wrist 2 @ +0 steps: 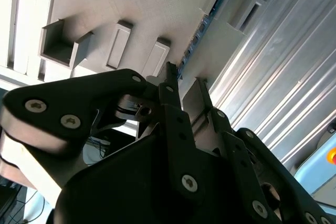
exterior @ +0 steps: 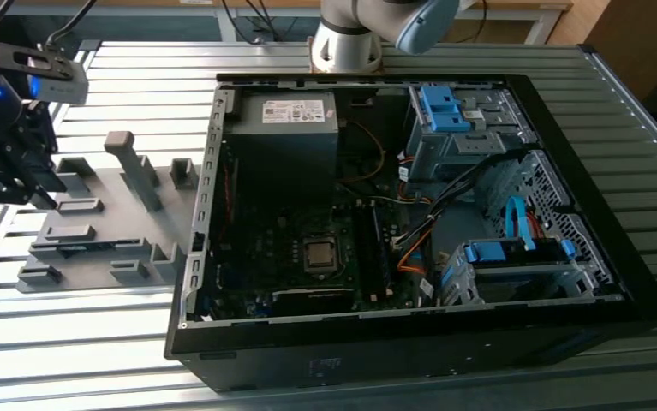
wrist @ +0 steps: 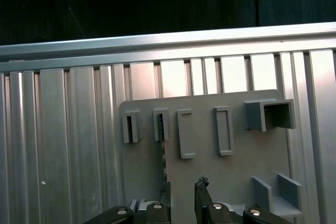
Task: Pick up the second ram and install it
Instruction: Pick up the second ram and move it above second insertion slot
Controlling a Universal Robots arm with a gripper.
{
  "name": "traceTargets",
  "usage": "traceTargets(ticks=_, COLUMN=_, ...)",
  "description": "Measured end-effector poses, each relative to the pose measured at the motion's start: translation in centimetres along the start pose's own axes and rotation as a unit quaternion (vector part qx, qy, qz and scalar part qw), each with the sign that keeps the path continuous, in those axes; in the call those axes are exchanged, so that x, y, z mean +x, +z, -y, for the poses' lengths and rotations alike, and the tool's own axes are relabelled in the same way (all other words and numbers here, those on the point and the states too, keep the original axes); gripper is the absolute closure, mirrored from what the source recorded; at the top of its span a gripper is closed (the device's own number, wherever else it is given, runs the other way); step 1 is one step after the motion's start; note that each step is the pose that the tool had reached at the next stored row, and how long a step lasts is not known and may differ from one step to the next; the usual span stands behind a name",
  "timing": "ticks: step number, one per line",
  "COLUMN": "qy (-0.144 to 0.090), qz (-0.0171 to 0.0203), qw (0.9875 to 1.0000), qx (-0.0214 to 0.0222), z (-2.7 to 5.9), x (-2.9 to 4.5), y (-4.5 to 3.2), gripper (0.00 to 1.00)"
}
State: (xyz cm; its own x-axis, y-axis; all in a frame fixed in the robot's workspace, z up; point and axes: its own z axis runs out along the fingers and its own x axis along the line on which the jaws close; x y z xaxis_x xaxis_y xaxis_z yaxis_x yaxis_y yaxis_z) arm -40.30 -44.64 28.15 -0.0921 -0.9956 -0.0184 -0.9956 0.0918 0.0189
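The second ram (wrist: 163, 156) stands on edge in a slot of the grey holder plate (wrist: 236, 156). It is a thin blue-green strip, also seen edge-on in the second wrist view (wrist 2: 195, 38). My gripper (wrist: 182, 184) hovers over the near end of the strip, open, with a gap between its two black fingers. One fingertip (wrist 2: 169, 72) lines up with the ram's end; I cannot tell whether it touches. In the exterior view the gripper (exterior: 14, 184) is at the far left, over the holder plate (exterior: 111, 248).
The open computer case (exterior: 602, 282) lies to the exterior view's right of the holder, its motherboard (exterior: 305, 248) exposed among cables and blue drive brackets. The arm's base (exterior: 345, 43) stands behind the case. Everything rests on a ribbed metal table (exterior: 99, 342).
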Motion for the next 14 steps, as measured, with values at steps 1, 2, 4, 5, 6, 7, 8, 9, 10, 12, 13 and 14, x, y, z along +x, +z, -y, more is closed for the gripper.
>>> traceTargets(ticks=1, qy=0.0, qz=0.0, qw=1.0, qx=0.0, z=0.0, x=0.0, y=0.03, gripper=0.68)
traceTargets(ticks=2, qy=0.0, qz=0.0001, qw=1.0, qx=0.0001, z=0.0, x=0.01, y=0.06, gripper=0.68)
traceTargets(ticks=4, qy=0.0, qz=0.0001, qw=1.0, qx=0.0001, z=0.01, x=0.02, y=0.11, gripper=0.68)
traceTargets(ticks=5, qy=0.0, qz=0.0001, qw=1.0, qx=0.0001, z=0.01, x=0.02, y=0.13, gripper=0.68)
traceTargets(ticks=6, qy=0.0, qz=0.0001, qw=1.0, qx=0.0001, z=0.01, x=0.02, y=0.15, gripper=0.68)
traceTargets(ticks=7, qy=0.0, qz=0.0001, qw=1.0, qx=0.0001, z=0.01, x=0.03, y=0.17, gripper=0.68)
traceTargets(ticks=8, qy=0.0, qz=0.0001, qw=1.0, qx=0.0001, z=0.01, x=0.03, y=0.19, gripper=0.68)
traceTargets(ticks=9, qy=0.0, qz=0.0001, qw=1.0, qx=0.0001, z=0.01, x=0.03, y=0.22, gripper=0.68)
traceTargets(ticks=10, qy=0.0, qz=0.0001, qw=1.0, qx=0.0001, z=0.01, x=0.03, y=0.24, gripper=0.68)
traceTargets(ticks=12, qy=0.0, qz=0.0001, qw=1.0, qx=0.0001, z=0.01, x=0.04, y=0.31, gripper=0.68)
traceTargets(ticks=13, qy=0.0, qz=0.0001, qw=1.0, qx=0.0001, z=0.01, x=0.04, y=0.32, gripper=0.68)
traceTargets(ticks=14, qy=0.0, qz=0.0001, qw=1.0, qx=0.0001, z=0.01, x=0.04, y=0.33, gripper=0.68)
